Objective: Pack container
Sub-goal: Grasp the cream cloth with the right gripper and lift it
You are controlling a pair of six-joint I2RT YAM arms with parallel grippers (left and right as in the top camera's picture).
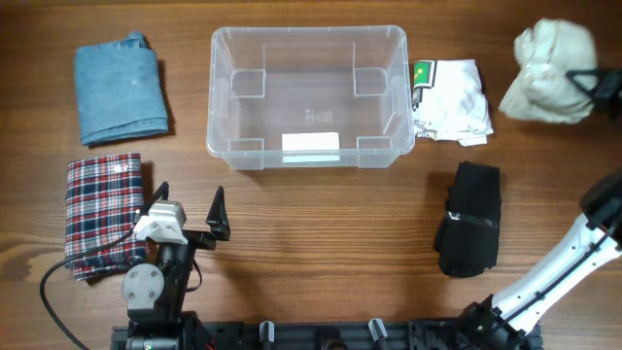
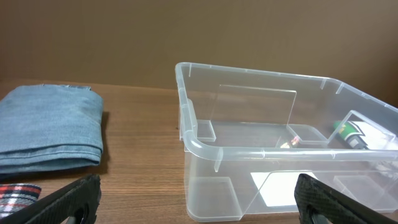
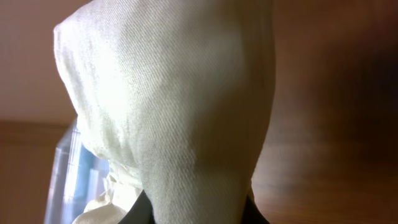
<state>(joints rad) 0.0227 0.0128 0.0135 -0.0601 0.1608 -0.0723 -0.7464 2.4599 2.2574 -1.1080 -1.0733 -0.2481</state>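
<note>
Right end effector (image 1: pixel 580 82) is clamped on the cream garment (image 1: pixel 547 60), far right and toward the back of the table (image 1: pixel 321 228). On my right wrist feed the cream cloth (image 3: pixel 174 106) fills about half of the frame, pinched between the dark fingers (image 3: pixel 252 216) at the bottom edge. It's bunched into a lump, and it's clear of the table.

Left end effector (image 1: pixel 190 206) is spread wide with nothing between its fingers, raised above the table at the front left, just beside the plaid garment (image 1: pixel 102 214). Its wrist camera looks straight at the container (image 2: pixel 249 152), with both black fingertips (image 2: pixel 65 199) at the bottom corners of the frame.

That container (image 1: pixel 306 34) sits upright at the back centre of the table, with nothing inside it and its white label (image 1: pixel 311 146) on the near side.

A folded blue denim garment (image 1: pixel 119 89) lies to its left, apart from it. A white printed garment (image 1: pixel 449 99) lies right up against its right wall. A black garment (image 1: pixel 469 231) lies on its own at the front right, well apart from the container.
</note>
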